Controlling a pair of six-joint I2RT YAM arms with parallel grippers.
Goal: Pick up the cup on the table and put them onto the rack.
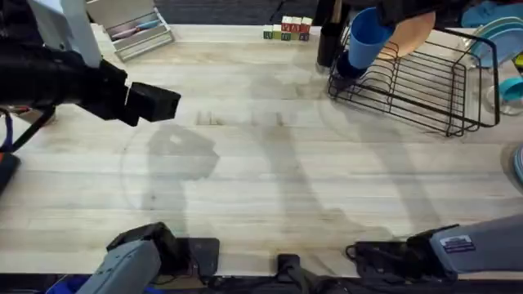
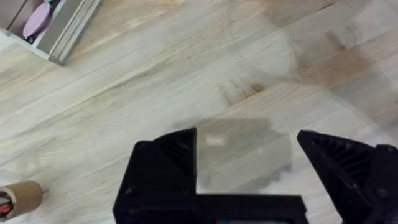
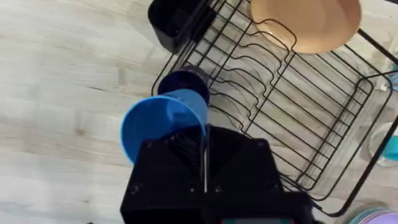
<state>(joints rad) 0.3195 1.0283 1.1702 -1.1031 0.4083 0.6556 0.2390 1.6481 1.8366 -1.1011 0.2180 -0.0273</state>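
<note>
A light blue cup (image 1: 365, 37) (image 3: 163, 121) hangs tilted over the left end of the black wire rack (image 1: 425, 82) (image 3: 292, 106). My right gripper (image 1: 384, 16) (image 3: 205, 152) is shut on the cup's rim. Just below it, a dark blue cup (image 3: 184, 81) (image 1: 345, 72) sits in the rack's near corner. An orange plate (image 1: 413, 33) (image 3: 306, 22) stands in the rack's slots. My left gripper (image 1: 155, 102) (image 2: 249, 155) hovers open over bare wood at the table's left, holding nothing.
A black utensil holder (image 1: 327, 41) (image 3: 175, 22) stands at the rack's left end. A grey tray organiser (image 1: 135, 28) (image 2: 59, 25) is at the back left, toy blocks (image 1: 286, 31) at the back middle, and blue plates (image 1: 498, 37) beyond the rack.
</note>
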